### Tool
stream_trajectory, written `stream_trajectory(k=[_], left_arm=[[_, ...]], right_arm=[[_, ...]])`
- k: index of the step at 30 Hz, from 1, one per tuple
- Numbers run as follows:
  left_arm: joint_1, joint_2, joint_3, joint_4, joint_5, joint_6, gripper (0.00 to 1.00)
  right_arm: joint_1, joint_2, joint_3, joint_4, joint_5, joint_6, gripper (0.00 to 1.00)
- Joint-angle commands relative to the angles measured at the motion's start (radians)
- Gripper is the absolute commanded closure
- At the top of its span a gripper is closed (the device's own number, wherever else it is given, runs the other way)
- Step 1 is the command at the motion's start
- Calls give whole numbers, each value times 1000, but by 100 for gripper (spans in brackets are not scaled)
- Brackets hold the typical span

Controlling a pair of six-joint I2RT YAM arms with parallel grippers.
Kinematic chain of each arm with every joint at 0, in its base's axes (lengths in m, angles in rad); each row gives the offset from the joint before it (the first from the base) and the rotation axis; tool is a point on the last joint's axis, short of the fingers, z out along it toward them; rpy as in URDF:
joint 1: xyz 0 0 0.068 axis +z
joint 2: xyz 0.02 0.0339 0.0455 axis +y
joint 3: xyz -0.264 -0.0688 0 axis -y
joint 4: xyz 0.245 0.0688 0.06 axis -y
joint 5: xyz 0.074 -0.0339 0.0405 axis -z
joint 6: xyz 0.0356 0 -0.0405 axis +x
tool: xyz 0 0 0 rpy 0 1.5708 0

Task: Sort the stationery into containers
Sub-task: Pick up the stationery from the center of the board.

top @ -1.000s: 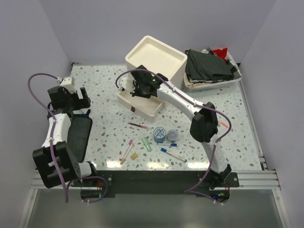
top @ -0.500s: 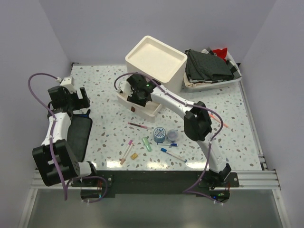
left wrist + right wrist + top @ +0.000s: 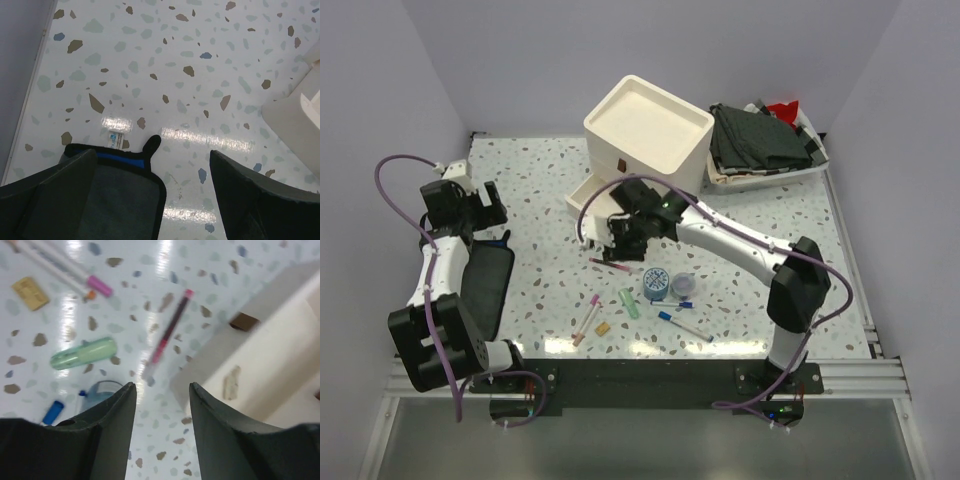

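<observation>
The cream cabinet stands at the back with its bottom drawer pulled out. My right gripper hovers open and empty just in front of that drawer, above a maroon pen. In the right wrist view the maroon pen lies ahead of the right gripper, with the drawer front and its brown handle to the right. Blue tape rolls, a green piece, pink pens, a tan piece and blue-capped white pens lie nearer. My left gripper is open and empty at far left.
A dark mat with blue trim lies under the left gripper, also on the table's left side in the top view as a dark mat. A white tray of dark cloths sits at the back right, beside the cabinet.
My right gripper has pulled back out of the open drawer toward the near side, over the maroon pen, and its jaws have opened. The left arm has not moved.
</observation>
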Motion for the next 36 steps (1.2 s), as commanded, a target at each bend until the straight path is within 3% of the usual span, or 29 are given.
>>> stream_trajectory(k=[1, 12, 32, 33, 36], left_arm=[[7, -7, 29, 47, 11, 6, 0], [7, -42, -32, 73, 2, 63, 0], [6, -134, -104, 100, -7, 106, 0], [7, -134, -106, 100, -7, 106, 0], [7, -129, -104, 102, -7, 109, 0]], right_arm=[[91, 40, -148, -4, -99, -179, 51], [235, 115, -208, 174, -114, -239, 52], [321, 207, -195, 190, -88, -214, 51], [324, 213, -200, 197, -85, -208, 51], [329, 214, -197, 200, -78, -186, 71]])
